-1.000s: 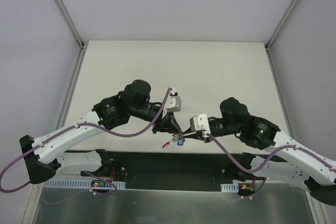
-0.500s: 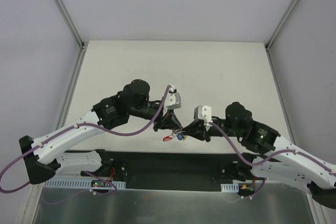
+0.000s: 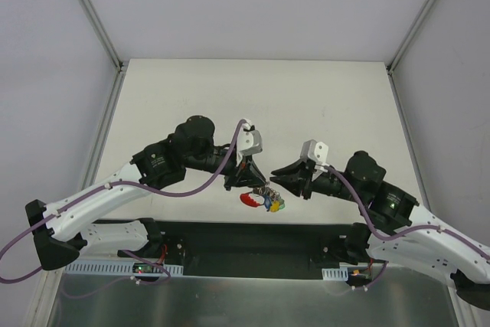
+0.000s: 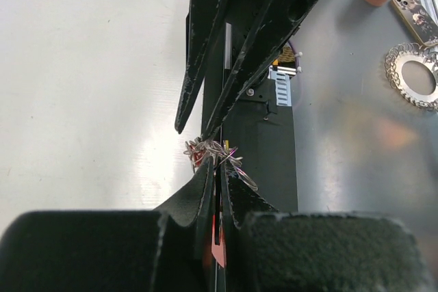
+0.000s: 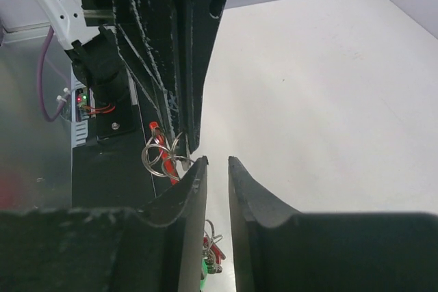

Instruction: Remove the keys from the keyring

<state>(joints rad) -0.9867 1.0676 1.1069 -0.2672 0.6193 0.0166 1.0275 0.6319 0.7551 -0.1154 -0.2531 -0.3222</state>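
Now dangling near the table (image 3: 306,105) front edge — the keys (image 3: 264,201), fanned out under the left gripper (image 3: 259,186), clenched on the keyring (image 5: 157,157). Beyond, drawn back from a second ago, jaws parted and empty: right gripper (image 3: 279,176). Means no key off yet. Reveals wire loops from the wrists; from overhead, loops and coloured heads.

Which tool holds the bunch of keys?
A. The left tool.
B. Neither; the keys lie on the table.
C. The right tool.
A: the left tool is shut on the keyring, the keys hang below it, and the right tool is open and empty.
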